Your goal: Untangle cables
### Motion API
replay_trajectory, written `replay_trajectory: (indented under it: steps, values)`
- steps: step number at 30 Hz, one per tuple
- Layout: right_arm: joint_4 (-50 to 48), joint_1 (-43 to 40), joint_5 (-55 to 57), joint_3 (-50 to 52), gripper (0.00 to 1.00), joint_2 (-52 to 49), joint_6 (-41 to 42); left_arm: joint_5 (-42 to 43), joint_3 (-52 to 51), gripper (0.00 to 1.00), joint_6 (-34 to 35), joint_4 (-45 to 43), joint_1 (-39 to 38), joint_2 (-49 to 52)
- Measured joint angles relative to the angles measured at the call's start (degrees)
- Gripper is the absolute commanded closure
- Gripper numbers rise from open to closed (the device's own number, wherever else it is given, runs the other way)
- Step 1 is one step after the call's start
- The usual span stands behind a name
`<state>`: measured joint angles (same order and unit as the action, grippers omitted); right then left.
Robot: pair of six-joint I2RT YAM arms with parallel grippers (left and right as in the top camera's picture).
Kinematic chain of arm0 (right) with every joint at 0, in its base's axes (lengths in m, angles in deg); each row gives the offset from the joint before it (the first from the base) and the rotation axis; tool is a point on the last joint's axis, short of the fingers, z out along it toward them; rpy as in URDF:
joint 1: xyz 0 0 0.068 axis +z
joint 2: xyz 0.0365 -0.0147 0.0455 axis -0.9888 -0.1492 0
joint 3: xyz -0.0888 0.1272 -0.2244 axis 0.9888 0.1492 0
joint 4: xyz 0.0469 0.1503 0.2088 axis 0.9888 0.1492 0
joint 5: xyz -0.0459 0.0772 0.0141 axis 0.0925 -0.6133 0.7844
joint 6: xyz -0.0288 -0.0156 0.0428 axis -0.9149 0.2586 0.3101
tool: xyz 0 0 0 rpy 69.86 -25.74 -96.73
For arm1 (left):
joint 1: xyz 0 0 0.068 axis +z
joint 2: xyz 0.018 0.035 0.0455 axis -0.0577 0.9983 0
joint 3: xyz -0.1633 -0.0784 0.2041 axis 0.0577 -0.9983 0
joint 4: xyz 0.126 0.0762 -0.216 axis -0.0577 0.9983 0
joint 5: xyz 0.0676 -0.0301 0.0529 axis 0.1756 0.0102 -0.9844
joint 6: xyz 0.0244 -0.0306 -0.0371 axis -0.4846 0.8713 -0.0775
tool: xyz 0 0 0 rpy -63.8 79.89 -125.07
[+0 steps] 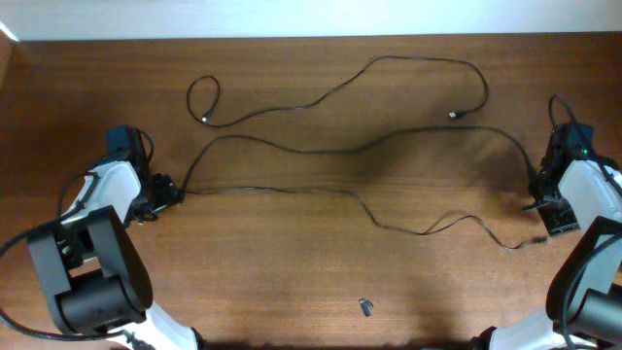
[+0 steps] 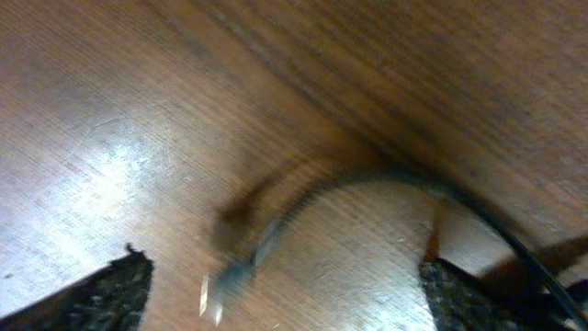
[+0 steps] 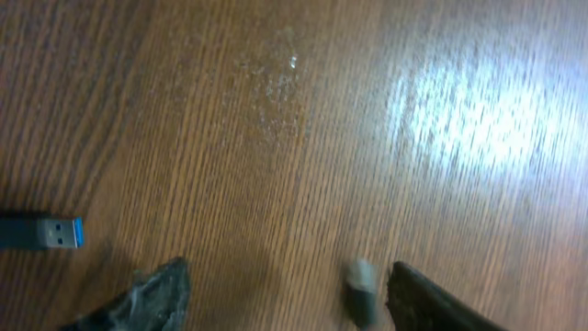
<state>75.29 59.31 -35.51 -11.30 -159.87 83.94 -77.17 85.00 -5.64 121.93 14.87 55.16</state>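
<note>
Three thin black cables lie spread across the table in the overhead view: the top cable (image 1: 340, 83) with a loop at its left end, the middle cable (image 1: 340, 151), and the lower cable (image 1: 408, 228). My left gripper (image 1: 170, 194) stands open at the left ends of the two lower cables. In the left wrist view a blurred cable end (image 2: 276, 230) lies on the wood between the spread fingers (image 2: 110, 294). My right gripper (image 1: 539, 199) is open at the right. A small grey plug (image 3: 360, 290) lies loose next to its right finger (image 3: 432, 303). A blue-tipped plug (image 3: 46, 232) rests to the left.
A tiny dark loose piece (image 1: 365, 307) lies near the table's front edge. The table's back edge meets a white wall (image 1: 311, 15). Both arm bases stand at the front corners.
</note>
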Motion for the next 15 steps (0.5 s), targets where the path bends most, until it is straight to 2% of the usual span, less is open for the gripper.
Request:
replay_trajectory:
  steps: [4,8,10,13,15]
  values:
    - [-0.2,0.0,0.0,0.0,0.24,0.0,-0.2,0.7,0.0,0.01,0.1,-0.6,0.0,-0.1]
    - [0.1,0.0,0.0,-0.1,0.16,0.0,-2.3,0.6,-0.1,0.01,-0.1,-0.7,0.0,-0.4]
    - [2.0,0.0,-1.0,-2.6,0.04,0.0,-4.8,0.7,-0.9,0.01,-2.4,-1.0,0.0,-3.1]
    - [7.2,-0.2,-5.1,-10.2,0.01,0.2,-14.3,2.8,-1.1,0.01,-7.6,-1.9,0.0,-12.5]
    - [9.7,-0.2,-7.7,-15.9,0.01,1.4,-21.4,7.8,-1.1,0.01,-13.4,-2.8,0.0,-20.3]
